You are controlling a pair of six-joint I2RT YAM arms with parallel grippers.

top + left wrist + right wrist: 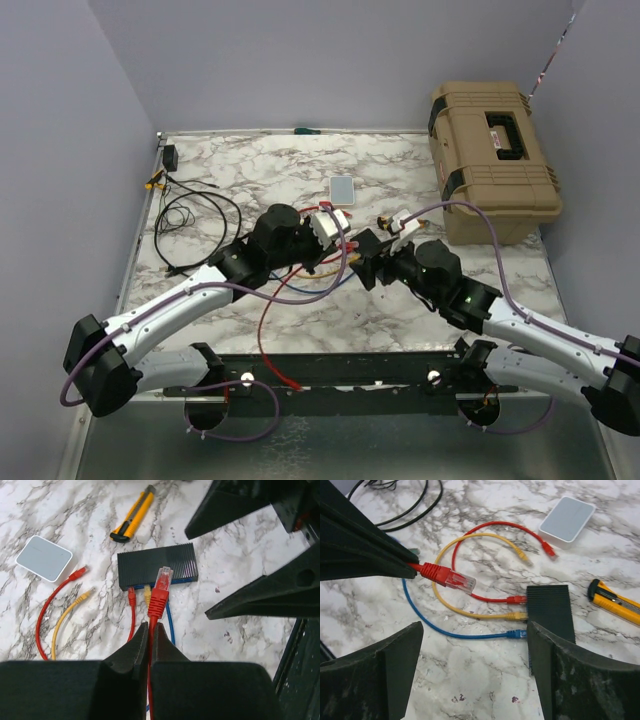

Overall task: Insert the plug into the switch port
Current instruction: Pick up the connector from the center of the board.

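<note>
Two jaws of the left gripper [150, 630] are pressed together on the tail of the red plug [162, 585], which is held above the table [240, 545], aimed at the switch [175, 560]. Three sockets are already taken by red, yellow and blue leads [132, 600]; a free one past the blue should be lined up squarely before any push. Farther right, the right gripper [475, 630] is spread wide and empty; the switch could be braced with it.

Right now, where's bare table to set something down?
Free: back strip between adapter and tan case, either side of the grey-white box; near strip before the front rail, crossed by one red cable. Crowded: centre, where left gripper holding the plug, right gripper, switch, patch cables and utility knife bunch. Black cord coil fills left.
</note>
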